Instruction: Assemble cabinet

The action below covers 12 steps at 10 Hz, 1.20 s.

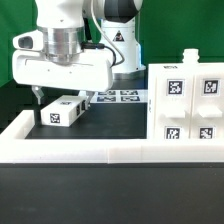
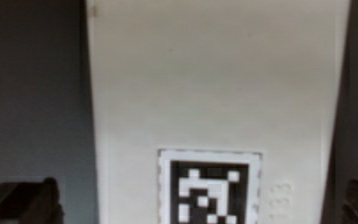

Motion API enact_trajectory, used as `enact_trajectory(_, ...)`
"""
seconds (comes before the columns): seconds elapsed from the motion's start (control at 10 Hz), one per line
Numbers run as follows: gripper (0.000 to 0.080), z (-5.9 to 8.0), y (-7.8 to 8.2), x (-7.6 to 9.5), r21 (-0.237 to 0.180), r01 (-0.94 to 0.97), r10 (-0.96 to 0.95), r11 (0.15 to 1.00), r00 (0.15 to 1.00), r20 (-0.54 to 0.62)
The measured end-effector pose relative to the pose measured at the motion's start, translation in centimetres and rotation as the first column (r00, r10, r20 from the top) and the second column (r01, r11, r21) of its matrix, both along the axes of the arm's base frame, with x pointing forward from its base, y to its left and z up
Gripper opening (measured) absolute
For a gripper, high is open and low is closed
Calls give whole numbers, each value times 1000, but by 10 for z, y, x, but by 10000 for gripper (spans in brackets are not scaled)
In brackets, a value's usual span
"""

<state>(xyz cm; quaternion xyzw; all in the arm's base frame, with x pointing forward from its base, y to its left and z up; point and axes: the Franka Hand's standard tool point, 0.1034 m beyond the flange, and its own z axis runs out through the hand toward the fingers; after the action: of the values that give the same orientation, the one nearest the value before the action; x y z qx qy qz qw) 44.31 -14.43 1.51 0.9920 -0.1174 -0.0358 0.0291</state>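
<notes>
Risk, uneven closing: in the wrist view one dark fingertip (image 2: 23, 198) is standing farther from the white cabinet panel (image 2: 176, 90) than the other. I judge the nearer one would be meeting the panel first and shoving it sideways instead of clamping it.
Risk, shallow grip: closing too high would be pinching only the panel's upper edge, so it could be slipping out on the lift.
Risk, neighbours: the L-shaped rail (image 1: 90, 152) is running across the table and along the edge at the exterior view's left. A pushed panel (image 1: 62, 111) could be jamming against it.
Gripper: the gripper (image 1: 61, 99) is hovering over the panel with jaws spread wide — straddling it, touching neither side, gripping nothing.
Panel: lying flat near the rail's corner at the exterior view's left.
Cabinet body: the cabinet body (image 1: 190, 100) is standing by the edge at the exterior view's right — well apart from the gripper.
Marker board: the marker board (image 1: 118, 97) is lying toward the back edge.
</notes>
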Motion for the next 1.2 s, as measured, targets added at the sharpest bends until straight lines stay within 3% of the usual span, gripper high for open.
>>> enact_trajectory(0.2,797,-2,1,-1,0,-3,3,1000,1000,-5)
enact_trajectory(0.4,553,-2,2,-1,0,-5,5,1000,1000,-4)
enact_trajectory(0.9,557,0,4,1,1,-9,9,1000,1000,-6)
enact_trajectory(1.2,557,46,36,21,36,-39,38,999,999,27)
